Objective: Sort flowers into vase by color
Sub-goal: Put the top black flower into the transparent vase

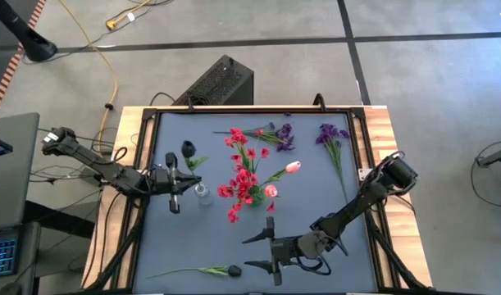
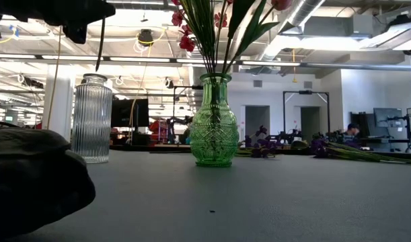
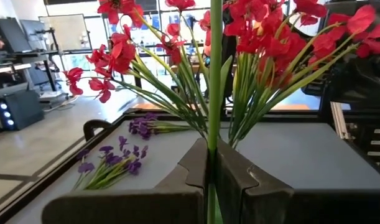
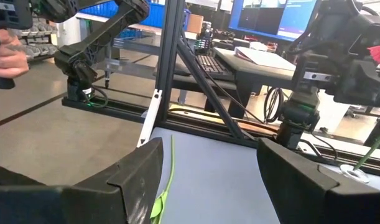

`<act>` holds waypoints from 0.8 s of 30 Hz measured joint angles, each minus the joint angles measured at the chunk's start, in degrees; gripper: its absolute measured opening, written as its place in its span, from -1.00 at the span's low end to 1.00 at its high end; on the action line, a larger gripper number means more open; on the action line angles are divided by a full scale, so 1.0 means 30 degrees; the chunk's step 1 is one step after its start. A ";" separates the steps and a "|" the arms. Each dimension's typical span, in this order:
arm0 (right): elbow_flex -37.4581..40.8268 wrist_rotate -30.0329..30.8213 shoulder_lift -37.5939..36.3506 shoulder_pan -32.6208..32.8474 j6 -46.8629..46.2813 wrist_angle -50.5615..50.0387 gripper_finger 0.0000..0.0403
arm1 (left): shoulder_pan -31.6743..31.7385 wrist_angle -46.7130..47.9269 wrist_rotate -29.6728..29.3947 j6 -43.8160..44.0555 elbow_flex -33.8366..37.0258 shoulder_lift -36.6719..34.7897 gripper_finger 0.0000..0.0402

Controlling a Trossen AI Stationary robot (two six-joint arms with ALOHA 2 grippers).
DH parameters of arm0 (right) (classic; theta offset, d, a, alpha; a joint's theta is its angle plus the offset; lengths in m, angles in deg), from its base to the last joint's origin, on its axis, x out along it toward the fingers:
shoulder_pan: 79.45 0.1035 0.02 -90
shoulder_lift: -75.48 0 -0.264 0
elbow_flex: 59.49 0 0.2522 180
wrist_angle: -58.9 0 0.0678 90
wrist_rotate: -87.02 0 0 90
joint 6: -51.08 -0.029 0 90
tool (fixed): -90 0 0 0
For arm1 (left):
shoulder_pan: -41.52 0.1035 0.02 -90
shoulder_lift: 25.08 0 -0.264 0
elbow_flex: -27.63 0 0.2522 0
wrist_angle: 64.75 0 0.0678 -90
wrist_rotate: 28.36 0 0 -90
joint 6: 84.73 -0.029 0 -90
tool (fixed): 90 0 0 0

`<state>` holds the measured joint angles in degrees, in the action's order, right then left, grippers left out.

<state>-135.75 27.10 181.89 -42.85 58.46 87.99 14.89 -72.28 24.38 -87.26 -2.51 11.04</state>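
Stem [image 3: 214, 93], thin and green, is standing upright, pinched in the left hand [image 1: 175, 182] beside the clear vase [image 1: 202, 194], apparently carrying the dark tulip [image 1: 188, 149]; right hand [image 1: 270, 251] is gaping empty over the desk [image 1: 357, 254].

Two dark six-joint arms, both extended over the table.

Left arm: reaches in from the table's left edge, elbow outboard, wrist level; left two-finger gripper [image 1: 175, 182] at left-centre, its dark fingers [image 3: 236, 180] closed on a thin green flower stem [image 3: 214, 74] held upright. Right arm: runs diagonally from the right edge toward the near side; right two-finger gripper [image 1: 262, 250] high over the table, fingers [image 4: 137, 177] spread wide apart, nothing between them.
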 joint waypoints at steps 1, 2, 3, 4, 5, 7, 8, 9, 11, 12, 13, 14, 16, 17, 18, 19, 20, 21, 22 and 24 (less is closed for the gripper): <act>0.0000 -0.0007 0.0000 0.0000 0.0000 0.0000 0.42 | 0.0027 0.0117 0.0000 0.0006 0.0000 0.0000 -1.00; 0.0000 0.0000 0.0000 0.0000 0.0007 0.0000 0.42 | 0.0062 0.0308 0.0000 0.0024 0.0000 0.0000 -1.00; 0.0000 -0.0001 0.0000 0.0000 0.0007 0.0000 0.42 | 0.0091 0.0528 0.0003 0.0096 0.0003 0.0000 -1.00; 0.0000 -0.0007 0.0000 0.0000 0.0007 0.0000 0.42 | 0.0119 0.0754 0.0005 0.0214 0.0001 0.0000 -1.00; -0.0002 -0.0007 0.0000 0.0000 0.0011 0.0000 0.42 | 0.0135 0.0976 -0.0004 0.0295 0.0000 0.0000 -1.00; 0.0000 -0.0007 0.0000 0.0003 0.0015 0.0000 0.42 | 0.0138 0.1510 -0.0068 0.0451 0.0000 0.0000 -1.00; 0.0000 -0.0007 0.0000 0.0007 0.0015 0.0000 0.42 | 0.0138 0.1760 -0.0163 0.0492 0.0000 0.0001 -1.00; 0.0000 -0.0007 0.0000 0.0007 0.0015 0.0000 0.42 | 0.0138 0.1946 -0.0185 0.0505 0.0000 0.0042 -1.00; 0.0000 -0.0007 0.0000 0.0003 -0.0003 0.0000 0.42 | 0.0138 0.2114 -0.0204 0.0510 0.0003 0.0196 -1.00; -0.0001 -0.0007 0.0000 0.0006 -0.0070 0.0000 0.42 | 0.0138 0.2156 -0.0204 0.0517 0.0007 0.0305 -1.00; 0.0000 -0.0009 0.0000 0.0007 -0.0168 -0.0005 0.42 | 0.0138 0.2135 -0.0211 0.0558 0.0000 0.0466 -1.00; 0.0000 -0.0011 0.0000 0.0007 -0.0309 -0.0015 0.42 | 0.0138 0.2141 -0.0232 0.0590 0.0000 0.0651 -1.00; 0.0000 -0.0019 0.0000 0.0007 -0.0421 -0.0025 0.42 | 0.0138 0.2198 -0.0265 0.0742 0.0000 0.1075 -1.00; -0.0002 -0.0022 0.0000 0.0007 -0.0446 -0.0027 0.42 | 0.0138 0.2192 -0.0297 0.0839 0.0000 0.1276 -1.00; 0.0000 -0.0022 0.0000 0.0007 -0.0452 -0.0029 0.42 | 0.0138 0.2191 -0.0318 0.0878 0.0000 0.1447 -1.00; 0.0000 -0.0022 0.0000 0.0007 -0.0459 -0.0029 0.42 | 0.0138 0.2197 -0.0325 0.0893 0.0000 0.1594 -1.00; 0.0000 -0.0022 0.0000 0.0007 -0.0459 -0.0028 0.42 | 0.0138 0.2185 -0.0325 0.0930 0.0000 0.1744 -0.99; 0.0000 -0.0022 0.0000 0.0007 -0.0459 -0.0024 0.42 | 0.0138 0.2191 -0.0322 0.0985 0.0000 0.1841 -0.98; 0.0000 -0.0022 0.0000 0.0007 -0.0459 -0.0022 0.42 | 0.0138 0.2200 -0.0313 0.1043 0.0000 0.1896 -0.96; 0.0000 -0.0022 0.0000 0.0007 -0.0466 -0.0022 0.42 | 0.0138 0.2194 -0.0279 0.1155 0.0000 0.1953 -0.91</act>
<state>-135.75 27.04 181.89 -42.83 57.06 87.92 15.30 -65.70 23.55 -83.79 -2.51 16.90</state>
